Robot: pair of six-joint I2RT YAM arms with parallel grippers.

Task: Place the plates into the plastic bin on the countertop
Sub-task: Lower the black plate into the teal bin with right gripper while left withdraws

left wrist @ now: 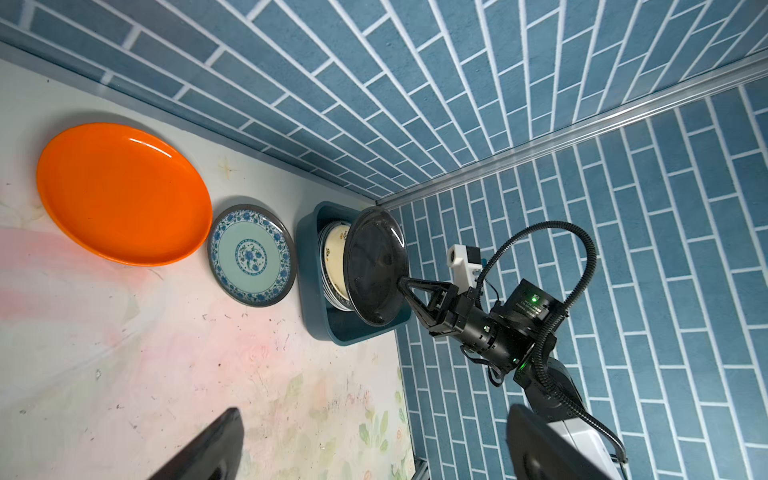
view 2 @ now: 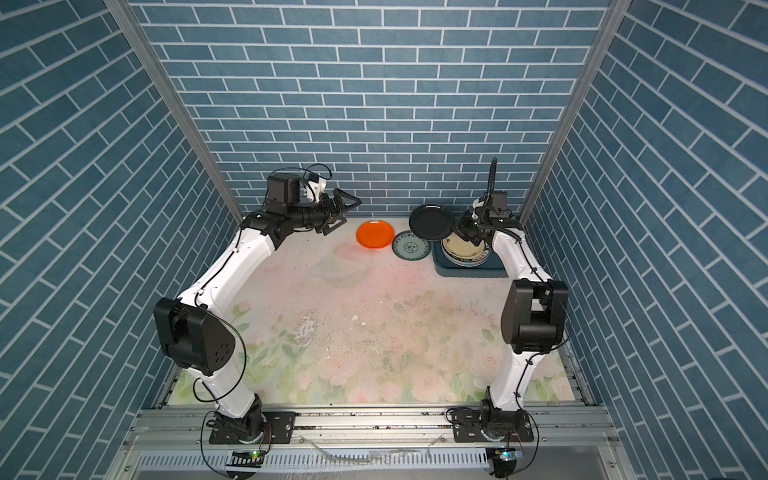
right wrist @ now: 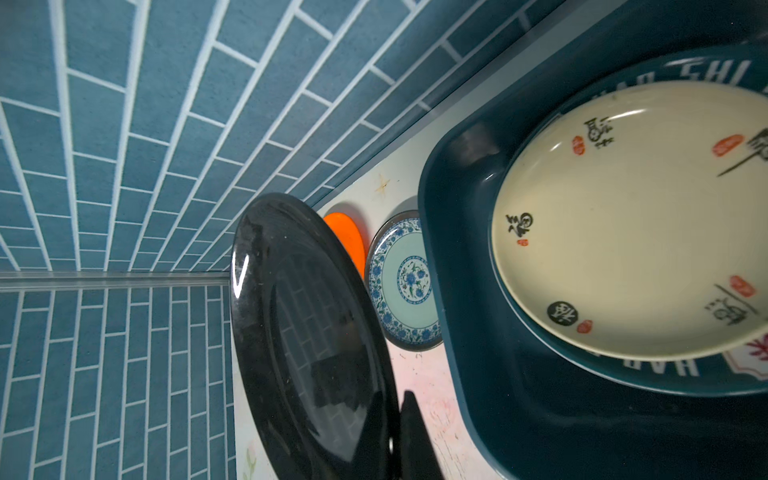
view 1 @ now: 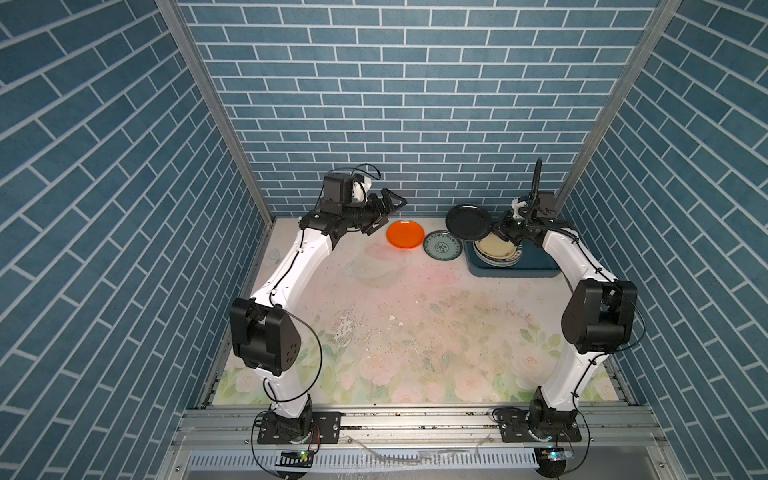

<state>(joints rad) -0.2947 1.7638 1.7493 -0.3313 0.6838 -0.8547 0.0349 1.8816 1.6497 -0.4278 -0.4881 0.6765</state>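
The black plate hangs in the air at the far right of the scene, tilted with its hollow side up and toward the left, over the far-left corner of the plastic bin. The right end effector is clamped on the plate's right rim, reaching in from the right across the bin. Inside the bin lies a stack of plates; the top one is a cream plate with dark characters and small red seals, and under it shows a plate with a dark lettered rim. How many plates are stacked below cannot be told. The bin sits on the worktop in the far right corner, against the blue brick-patterned back wall. Just beside its left wall the teal-patterned plate lies flat on the worktop, and just left of that lies the orange plate, also flat, near the back wall. Further left, the left end effector hovers above the worktop near the orange plate's far-left side, its fingers spread wide apart and holding nothing, pointing toward the right. The near half of the flower-printed worktop is scuffed and speckled.
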